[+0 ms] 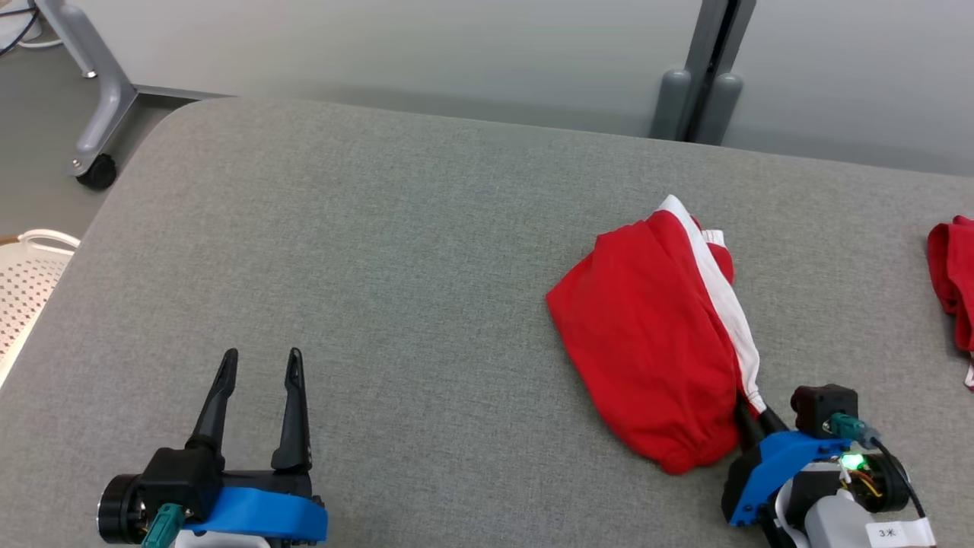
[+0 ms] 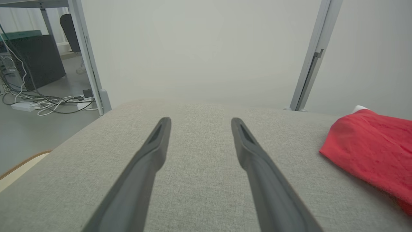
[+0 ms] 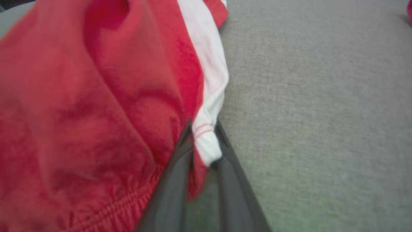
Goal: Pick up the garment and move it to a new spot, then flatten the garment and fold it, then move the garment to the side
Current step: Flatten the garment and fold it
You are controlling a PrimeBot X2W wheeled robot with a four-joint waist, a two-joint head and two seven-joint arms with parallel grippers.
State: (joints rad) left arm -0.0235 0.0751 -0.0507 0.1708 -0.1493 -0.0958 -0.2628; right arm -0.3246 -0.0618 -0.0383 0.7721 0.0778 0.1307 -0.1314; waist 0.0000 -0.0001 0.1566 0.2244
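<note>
The garment [image 1: 647,335] is a crumpled red piece with a white side stripe, lying right of centre on the grey padded table [image 1: 380,228]. My right gripper [image 1: 749,405] sits at its near right corner. Up close, the two dark fingers [image 3: 173,180] pinch the elastic hem and the end of the white stripe on the garment [image 3: 96,96], with the right gripper [image 3: 204,132] shut on that fabric. My left gripper [image 1: 261,354] rests open at the lower left, well apart from the cloth. Its wrist view shows the left gripper [image 2: 200,120] holding nothing and the garment [image 2: 370,145] off to the right.
Another red cloth [image 1: 955,274] lies at the table's right edge. A white perforated basket [image 1: 30,281] stands past the left edge, with a wheeled frame leg [image 1: 99,114] behind it. A grey post [image 1: 704,84] and pale wall stand beyond the far edge.
</note>
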